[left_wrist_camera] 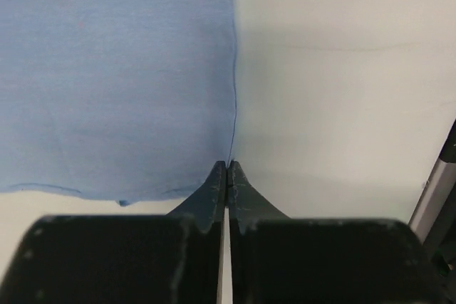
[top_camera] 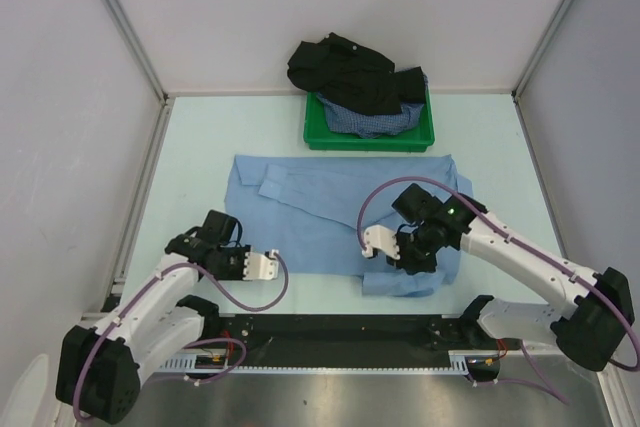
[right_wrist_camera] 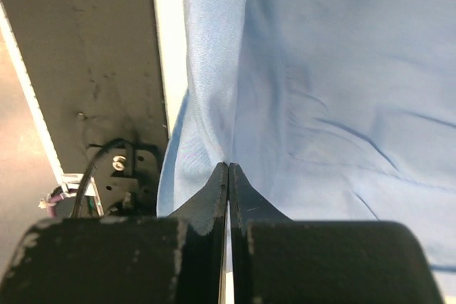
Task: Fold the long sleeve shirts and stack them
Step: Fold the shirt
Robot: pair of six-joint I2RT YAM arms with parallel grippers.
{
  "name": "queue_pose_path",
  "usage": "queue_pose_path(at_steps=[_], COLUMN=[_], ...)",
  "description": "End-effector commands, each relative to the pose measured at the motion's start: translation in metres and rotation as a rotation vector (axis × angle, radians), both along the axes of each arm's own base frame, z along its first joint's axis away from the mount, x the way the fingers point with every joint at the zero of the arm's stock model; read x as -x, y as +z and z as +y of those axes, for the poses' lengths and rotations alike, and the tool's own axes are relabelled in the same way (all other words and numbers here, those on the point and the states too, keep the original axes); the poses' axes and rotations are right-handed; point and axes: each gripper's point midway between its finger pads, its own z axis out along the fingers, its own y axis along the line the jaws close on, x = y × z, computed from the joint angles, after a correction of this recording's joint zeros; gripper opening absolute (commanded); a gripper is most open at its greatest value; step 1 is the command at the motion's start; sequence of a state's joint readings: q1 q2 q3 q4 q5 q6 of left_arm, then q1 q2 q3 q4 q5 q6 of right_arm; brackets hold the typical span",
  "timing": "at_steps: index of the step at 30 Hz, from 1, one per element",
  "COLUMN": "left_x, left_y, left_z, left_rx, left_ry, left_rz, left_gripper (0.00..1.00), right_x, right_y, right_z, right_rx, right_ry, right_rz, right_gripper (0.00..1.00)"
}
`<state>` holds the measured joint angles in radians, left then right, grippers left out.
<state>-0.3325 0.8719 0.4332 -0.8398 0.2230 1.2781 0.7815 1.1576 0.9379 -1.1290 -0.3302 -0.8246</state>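
Observation:
The light blue shirt (top_camera: 320,212) lies spread flat on the table, with its right part folded over. My left gripper (top_camera: 270,264) sits at its near left corner. In the left wrist view the jaws (left_wrist_camera: 226,166) are shut right on the shirt's (left_wrist_camera: 114,83) side edge, where it meets the hem. My right gripper (top_camera: 372,247) is over the shirt's near right part. In the right wrist view it (right_wrist_camera: 228,166) is shut on a raised fold of the blue cloth (right_wrist_camera: 342,90). The black shirt (top_camera: 345,69) and the dark-blue checked shirt (top_camera: 370,119) lie heaped in the tray.
The green plastic tray (top_camera: 315,137) stands at the back centre, against the rear wall. White walls close in the left, right and back sides. A black and metal rail (top_camera: 340,332) with cables runs along the near edge, between the arm bases.

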Motion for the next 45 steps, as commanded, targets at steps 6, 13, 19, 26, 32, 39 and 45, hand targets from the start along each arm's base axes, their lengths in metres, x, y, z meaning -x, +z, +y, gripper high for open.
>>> queue_pose_path(at_steps=[6, 13, 19, 26, 32, 39, 45], left_x=[-0.045, -0.108, -0.168, -0.206, -0.224, -0.223, -0.137], left_y=[0.058, 0.087, 0.099, 0.081, 0.06, 0.074, 0.085], left_z=[-0.019, -0.011, -0.004, -0.001, 0.001, 0.034, -0.029], left_rx=[0.119, 0.158, 0.169, 0.166, 0.155, 0.268, 0.413], left_ry=[0.078, 0.194, 0.266, 0.309, 0.368, 0.587, 0.378], left_rz=[-0.049, -0.072, -0.11, -0.08, -0.041, -0.035, 0.055], left_gripper=[0.0, 0.0, 0.0, 0.0, 0.06, 0.58, 0.66], right_x=[-0.072, -0.147, -0.211, -0.261, -0.281, -0.279, -0.202], right_y=[0.068, 0.072, 0.077, 0.06, 0.035, 0.071, 0.071], right_z=[-0.008, -0.013, -0.015, -0.008, -0.006, -0.057, -0.074], right_rx=[-0.075, -0.023, -0.005, 0.018, 0.029, -0.098, -0.291], right_ry=[-0.032, -0.016, -0.029, -0.03, -0.098, -0.433, -0.599], right_rz=[-0.183, -0.27, -0.34, -0.355, -0.328, -0.276, -0.004], right_gripper=[0.0, 0.0, 0.0, 0.0, 0.31, 0.75, 0.73])
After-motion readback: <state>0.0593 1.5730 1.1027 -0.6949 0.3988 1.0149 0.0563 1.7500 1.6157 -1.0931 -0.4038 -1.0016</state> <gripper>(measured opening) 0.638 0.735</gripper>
